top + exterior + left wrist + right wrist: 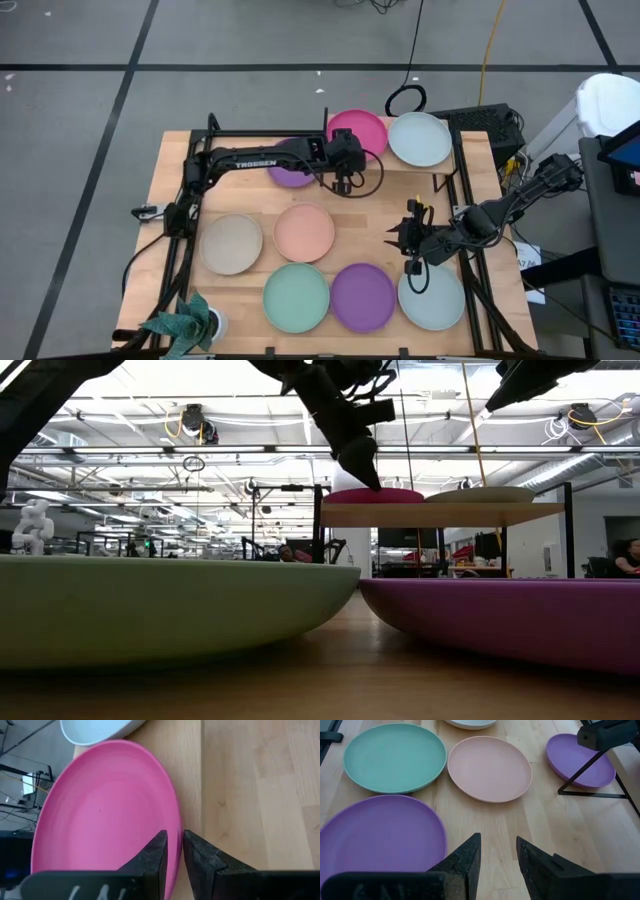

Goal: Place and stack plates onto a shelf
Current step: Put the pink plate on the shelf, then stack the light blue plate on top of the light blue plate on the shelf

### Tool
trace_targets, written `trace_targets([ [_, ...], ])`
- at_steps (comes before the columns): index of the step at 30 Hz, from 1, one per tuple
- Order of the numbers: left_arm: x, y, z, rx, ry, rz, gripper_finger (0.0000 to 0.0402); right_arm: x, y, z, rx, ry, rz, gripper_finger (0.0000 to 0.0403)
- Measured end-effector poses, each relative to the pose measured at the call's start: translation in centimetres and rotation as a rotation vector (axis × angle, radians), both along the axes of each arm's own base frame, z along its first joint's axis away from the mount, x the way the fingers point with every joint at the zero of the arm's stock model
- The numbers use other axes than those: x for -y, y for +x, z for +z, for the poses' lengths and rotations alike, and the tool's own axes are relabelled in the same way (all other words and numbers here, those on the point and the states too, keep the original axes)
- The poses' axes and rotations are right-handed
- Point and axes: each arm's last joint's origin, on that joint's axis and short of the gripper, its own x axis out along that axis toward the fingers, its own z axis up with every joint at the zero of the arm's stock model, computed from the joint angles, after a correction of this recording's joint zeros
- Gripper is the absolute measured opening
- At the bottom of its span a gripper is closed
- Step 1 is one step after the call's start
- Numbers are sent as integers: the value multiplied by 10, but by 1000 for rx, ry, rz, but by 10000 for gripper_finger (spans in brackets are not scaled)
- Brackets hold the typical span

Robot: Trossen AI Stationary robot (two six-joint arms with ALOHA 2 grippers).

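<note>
The shelf (450, 515) stands raised at the table's far side. On it lie a magenta plate (357, 132) and a pale grey-blue plate (420, 138), side by side. My left gripper (175, 851) is at the magenta plate's near rim, its fingers almost together with the rim between them. A purple plate (290, 176) lies beside the shelf, partly under my left arm. Beige (231, 243), peach (304, 231), mint (296, 296), purple (363, 296) and grey-blue (431, 296) plates lie flat on the tabletop. My right gripper (498, 854) hovers open above bare wood, next to the near purple plate (380, 832). My left gripper has the magenta plate's near rim (172, 827) between its two fingers, one over the plate's inner face and one outside the rim. The fingers slant down from the table's near left. The plate lies flat on the shelf (191, 780).
A potted plant (185, 322) stands at the near left corner. The shelf's black legs (592, 794) reach down to the tabletop by the far purple plate. Bare wood shows between the shelf and the two rows of plates.
</note>
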Motion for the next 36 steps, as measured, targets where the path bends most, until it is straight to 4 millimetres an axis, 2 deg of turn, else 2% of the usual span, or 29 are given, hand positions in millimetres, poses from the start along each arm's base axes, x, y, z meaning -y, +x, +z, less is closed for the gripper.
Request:
trace_targets([
  [8, 11, 4, 1, 28, -12, 1, 70, 0, 0, 0, 0, -1, 0, 109],
  [12, 27, 1, 10, 33, -3, -26, 70, 0, 0, 0, 0, 0, -2, 109],
  [16, 55, -16, 33, 10, -38, -61, 70, 0, 0, 0, 10, 34, -26, 109],
  [20, 83, -42, 49, -76, -125, -63, 70, -5, 2, -3, 0, 112, -56, 109],
  [22, 97, -54, 57, -111, -176, -78, 70, -10, 3, -7, -23, 145, -55, 109],
  [27, 128, -71, 57, -223, -237, -96, 70, -23, 9, -17, -107, 254, -68, 109],
  [36, 181, -78, 55, -220, -269, -158, 70, -71, 18, -12, -311, 424, -63, 109],
])
